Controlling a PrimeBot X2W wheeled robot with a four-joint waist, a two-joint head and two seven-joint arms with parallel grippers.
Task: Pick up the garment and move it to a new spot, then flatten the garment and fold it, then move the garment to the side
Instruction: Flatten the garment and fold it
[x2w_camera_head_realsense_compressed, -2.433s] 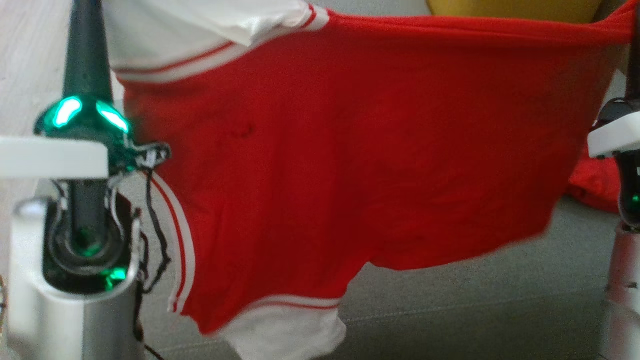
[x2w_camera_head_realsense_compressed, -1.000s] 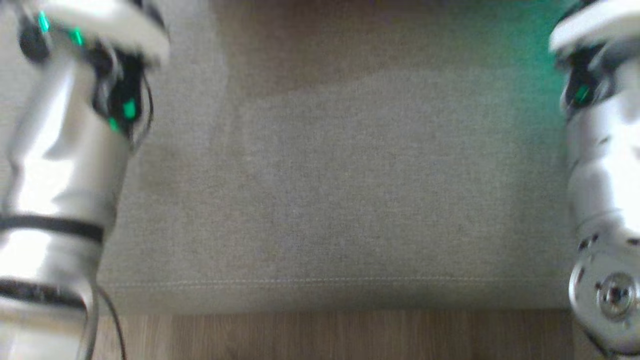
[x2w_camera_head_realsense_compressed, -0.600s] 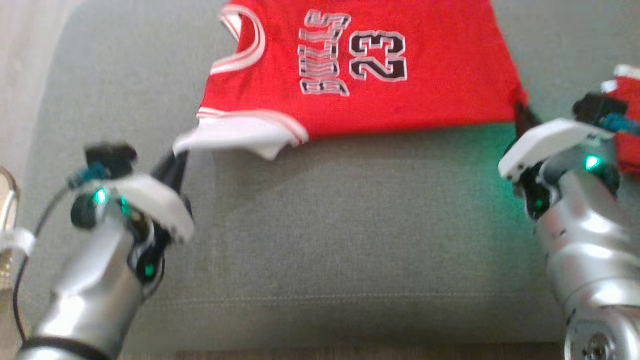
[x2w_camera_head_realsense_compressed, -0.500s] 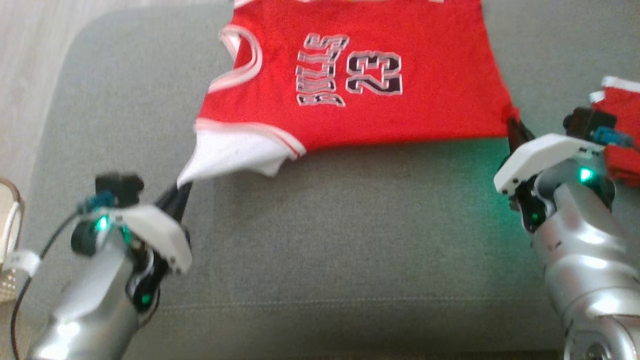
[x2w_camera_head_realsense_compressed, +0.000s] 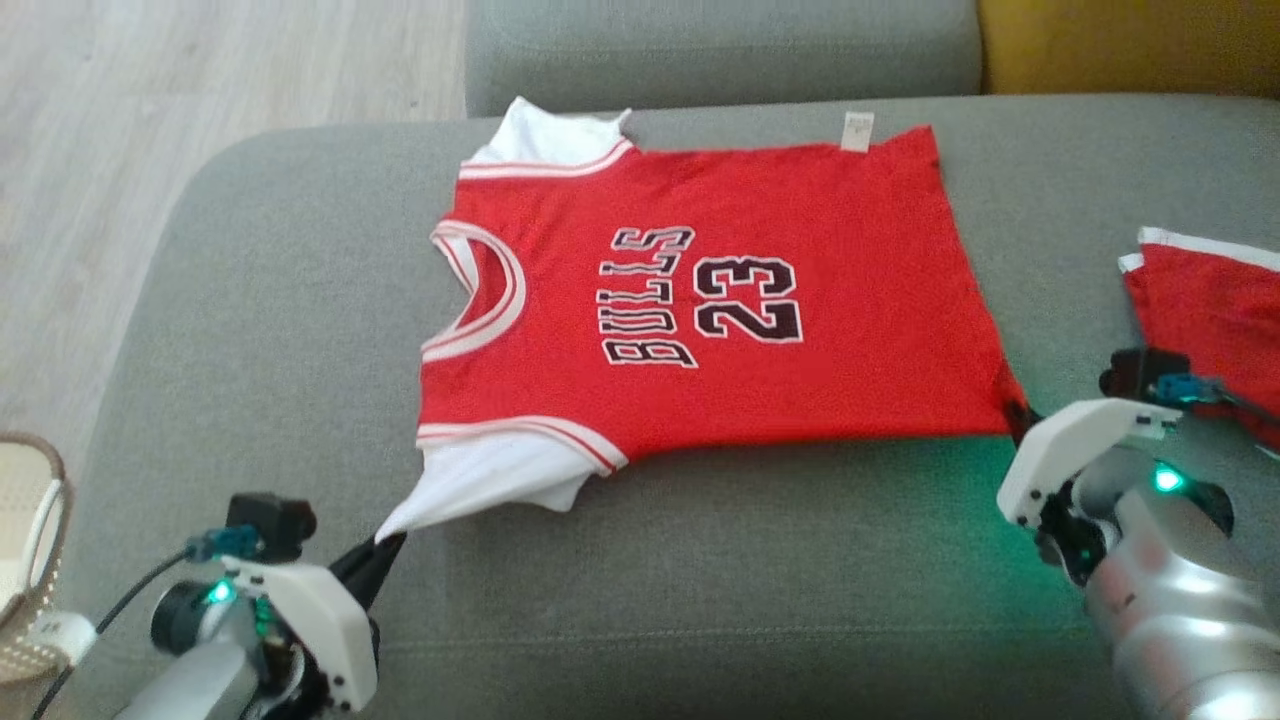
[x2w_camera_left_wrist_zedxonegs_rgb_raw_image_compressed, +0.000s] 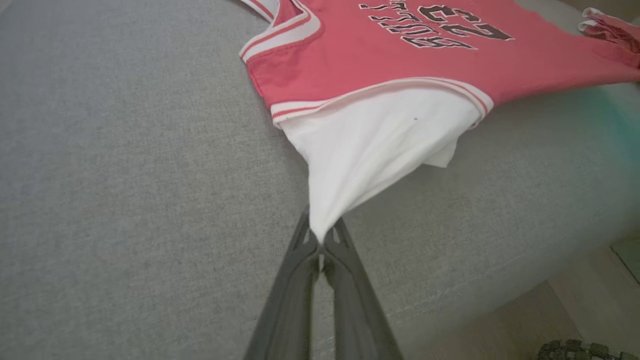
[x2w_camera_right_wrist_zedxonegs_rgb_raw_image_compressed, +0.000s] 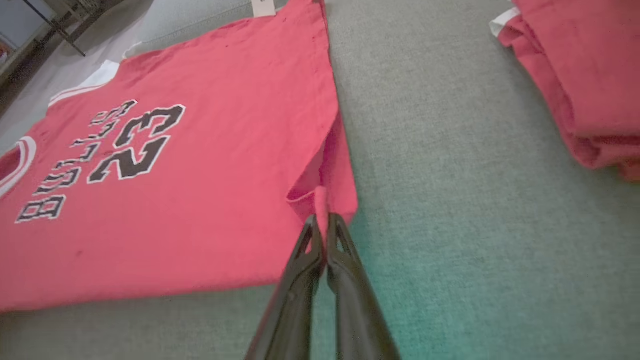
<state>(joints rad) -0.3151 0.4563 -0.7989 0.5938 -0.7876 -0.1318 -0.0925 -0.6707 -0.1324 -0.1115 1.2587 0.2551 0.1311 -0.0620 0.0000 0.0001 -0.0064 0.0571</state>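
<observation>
Head view shows you the garment (x2w_camera_head_realsense_compressed: 720, 330) spread print-up on the sofa (x2w_camera_head_realsense_compressed: 700, 590). Your left gripper (x2w_camera_head_realsense_compressed: 388, 546) pinches its near-left white sleeve, your right gripper (x2w_camera_head_realsense_compressed: 1016, 412) the near-right hem corner. Moving looks done, flattening nearly; folding and shifting aside remain.

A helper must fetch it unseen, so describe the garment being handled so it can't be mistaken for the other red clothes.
Look at the grey sofa seat: spread flat across its middle lies the red jersey, white sleeves, neckline toward the robot's left. Unlike the folded red pile at the seat's right edge, it shows BULLS 23 in black.
</observation>
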